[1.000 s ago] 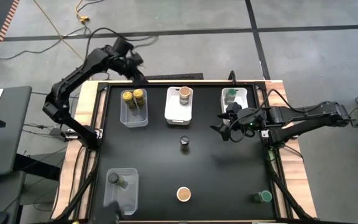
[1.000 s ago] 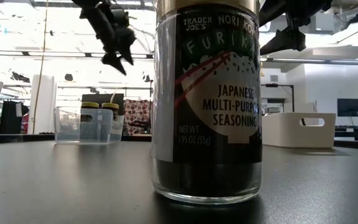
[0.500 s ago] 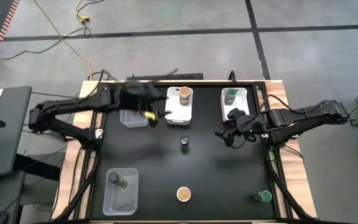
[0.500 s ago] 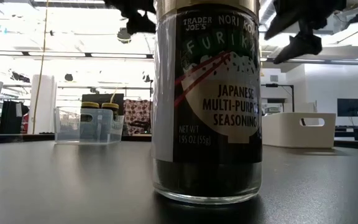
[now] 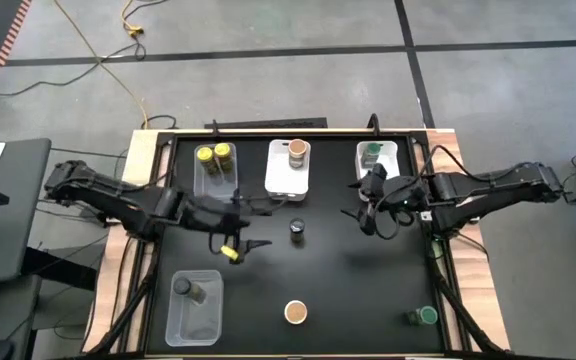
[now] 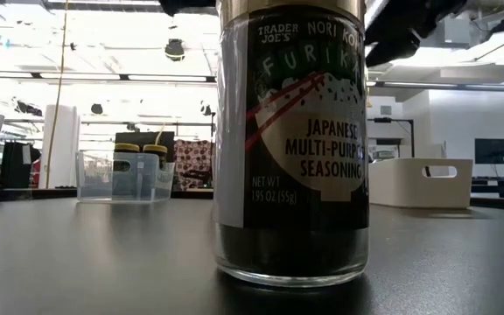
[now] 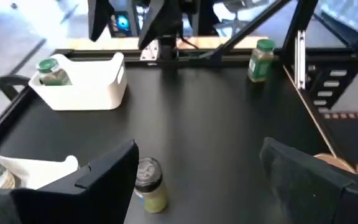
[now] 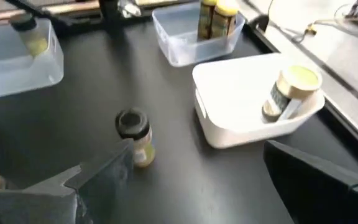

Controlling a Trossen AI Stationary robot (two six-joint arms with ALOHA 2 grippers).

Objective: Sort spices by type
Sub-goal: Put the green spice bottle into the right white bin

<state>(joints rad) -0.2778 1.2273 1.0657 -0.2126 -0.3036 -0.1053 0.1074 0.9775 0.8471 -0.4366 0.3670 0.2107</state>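
The left gripper [image 5: 240,243], fingers spread wide and empty on an outstretched arm, hovers mid-desk just beside the dark-capped spice jar [image 5: 297,231], while the right gripper [image 5: 368,208], also open and empty, hangs near the right edge.

Only one label can be read, on the tall jar [image 6: 290,140] standing close before the low camera on the bench [image 6: 103,254]. Its dark wrap reads "TRADER JOE'S" and "NORI KO…", cut off at the jar's edge, then "FURIKA…" in large pale letters, "JAPANESE MULTI-PURPOSE SEASONING", and small print that seems to say "NET WT 1.95 OZ (55g)".
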